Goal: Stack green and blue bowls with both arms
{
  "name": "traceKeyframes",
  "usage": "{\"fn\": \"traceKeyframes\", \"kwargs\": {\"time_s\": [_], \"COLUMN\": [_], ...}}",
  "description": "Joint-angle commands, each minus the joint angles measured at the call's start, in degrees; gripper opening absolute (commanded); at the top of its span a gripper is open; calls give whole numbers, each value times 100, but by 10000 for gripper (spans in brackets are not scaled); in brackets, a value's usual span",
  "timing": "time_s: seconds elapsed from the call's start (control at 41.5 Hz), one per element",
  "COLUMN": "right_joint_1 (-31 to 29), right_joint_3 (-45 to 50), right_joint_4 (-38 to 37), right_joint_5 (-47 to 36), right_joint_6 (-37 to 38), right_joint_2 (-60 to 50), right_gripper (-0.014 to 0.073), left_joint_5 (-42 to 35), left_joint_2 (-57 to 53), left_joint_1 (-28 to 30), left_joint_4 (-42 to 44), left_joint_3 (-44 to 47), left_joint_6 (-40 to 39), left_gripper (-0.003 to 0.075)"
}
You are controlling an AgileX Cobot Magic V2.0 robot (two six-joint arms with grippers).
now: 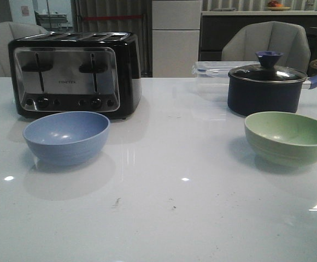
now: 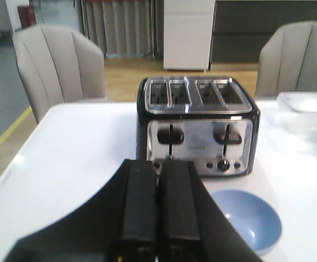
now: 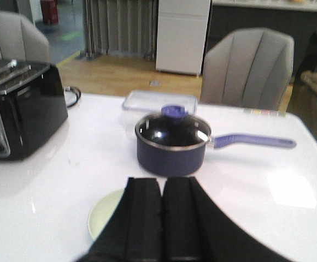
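You've got the blue bowl sitting upright on the white table at the left, just in front of the toaster. The green bowl sits upright at the right, just in front of the dark lidded pot, well apart from the blue one. A clear plastic box lies behind the pot.

Your left gripper is held above the table with its fingers pressed together, nothing between them. The blue bowl lies below it and off to one side, not touching; the toaster is beyond.

Your right gripper is closed too, also empty. The green bowl peeks out from under its fingers, mostly hidden, no contact. The pot stands further ahead.

Neither arm shows in the front view.
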Motion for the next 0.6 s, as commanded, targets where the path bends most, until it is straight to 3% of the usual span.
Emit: {"fn": "traceKeyframes", "kwargs": {"time_s": [0.0,0.385,0.481,0.578], "right_joint_1": [-26,-26,-26,-26], "right_joint_3": [-214,-208,-208,-245], "right_joint_4": [-31,-26,-26,-26], "right_joint_5": [-76,435,403,303], "right_joint_6": [-5,-5,0,26], "right_joint_2": [519,2228,2630,2948], "right_gripper": [55,80,260,461], "left_joint_5": [-46,592,475,395], "left_joint_2": [462,1895,2121,2208], "left_joint_1": [5,5,5,5], "left_joint_4": [-11,-55,-55,-55], "left_joint_3": [-208,-208,-208,-208], "left_joint_6": [-53,-53,-38,-38], "left_gripper": [93,99,199,394]}}
